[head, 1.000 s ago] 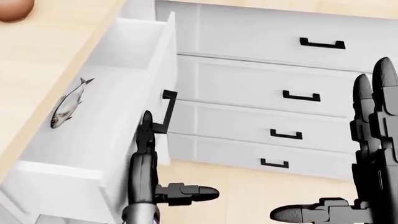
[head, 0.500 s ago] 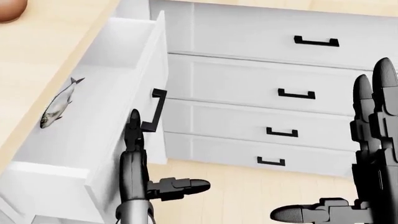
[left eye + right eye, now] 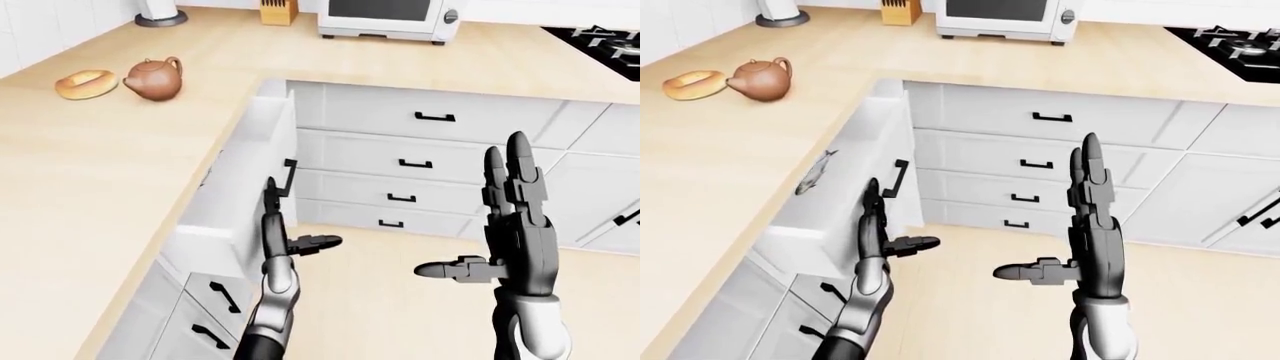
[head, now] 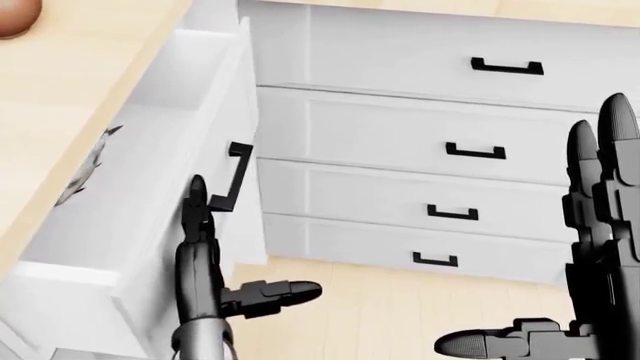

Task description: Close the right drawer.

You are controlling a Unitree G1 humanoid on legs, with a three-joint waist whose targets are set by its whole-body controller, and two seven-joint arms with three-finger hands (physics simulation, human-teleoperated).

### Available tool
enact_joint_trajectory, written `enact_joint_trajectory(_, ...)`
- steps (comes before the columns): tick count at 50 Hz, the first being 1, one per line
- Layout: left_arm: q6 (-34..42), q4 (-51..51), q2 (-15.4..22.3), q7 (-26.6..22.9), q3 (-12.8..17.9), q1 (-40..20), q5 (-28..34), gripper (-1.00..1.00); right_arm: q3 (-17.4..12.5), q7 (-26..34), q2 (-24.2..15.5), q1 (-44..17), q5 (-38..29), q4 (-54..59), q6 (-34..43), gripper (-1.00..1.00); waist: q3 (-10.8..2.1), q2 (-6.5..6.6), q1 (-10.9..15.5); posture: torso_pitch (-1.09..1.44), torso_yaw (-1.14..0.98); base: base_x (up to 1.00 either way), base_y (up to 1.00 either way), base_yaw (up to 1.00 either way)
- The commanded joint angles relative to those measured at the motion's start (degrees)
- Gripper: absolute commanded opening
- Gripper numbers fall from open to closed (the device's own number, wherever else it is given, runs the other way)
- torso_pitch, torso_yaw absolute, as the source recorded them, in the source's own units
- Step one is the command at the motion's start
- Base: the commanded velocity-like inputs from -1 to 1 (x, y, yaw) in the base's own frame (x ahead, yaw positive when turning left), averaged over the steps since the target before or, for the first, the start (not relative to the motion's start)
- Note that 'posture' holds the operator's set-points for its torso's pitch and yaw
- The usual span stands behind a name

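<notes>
No writing, brand, number or sign can be read in any of the three views. The microwave on the counter has a plain dark door and a round knob with no legible marks, and the white drawer fronts below the counter edge carry only black handles.
</notes>
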Motion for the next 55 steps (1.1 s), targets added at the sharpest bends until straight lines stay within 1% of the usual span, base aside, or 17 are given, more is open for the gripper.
enact_joint_trajectory(1,-2.0,-2.0,1.0,2.6,2.3,-1.5,-1.0,1.00,-0.2,-0.2,-0.3,-0.8,0.3,-2.3,-1.4,1.00,-1.04,-0.24,0.4,0.00,0.00,0.00,0.00,0.00)
enact_joint_trajectory(28,-3.3,-0.1,3.0,3.0,4.0,-1.9,-2.6,1.00,-0.3,-0.2,-0.4,-0.8,0.3,-2.1,-1.6,1.00,-1.27,-0.03,0.5,0.00,0.00,0.00,0.00,0.00)
enact_joint_trajectory(43,-4.8,2.1,4.5,3.3,5.4,-2.7,-4.0,1.00,-0.2,-0.1,-0.4,-0.9,0.3,-2.1,-1.6,1.00,-1.27,0.06,0.5,0.00,0.00,0.00,0.00,0.00)
enact_joint_trajectory(46,-5.5,3.6,5.3,3.5,6.3,-3.6,-4.7,1.00,-0.2,-0.1,-0.4,-0.8,0.3,-2.2,-1.5,1.00,-1.28,0.10,0.4,0.00,0.00,0.00,0.00,0.00)
enact_joint_trajectory(55,-5.4,2.4,5.8,4.4,6.5,-3.0,-4.9,1.00,-0.3,-0.1,-0.4,-0.8,0.4,-2.5,-1.3,1.00,-1.34,0.21,0.3,0.00,0.00,0.00,0.00,0.00)
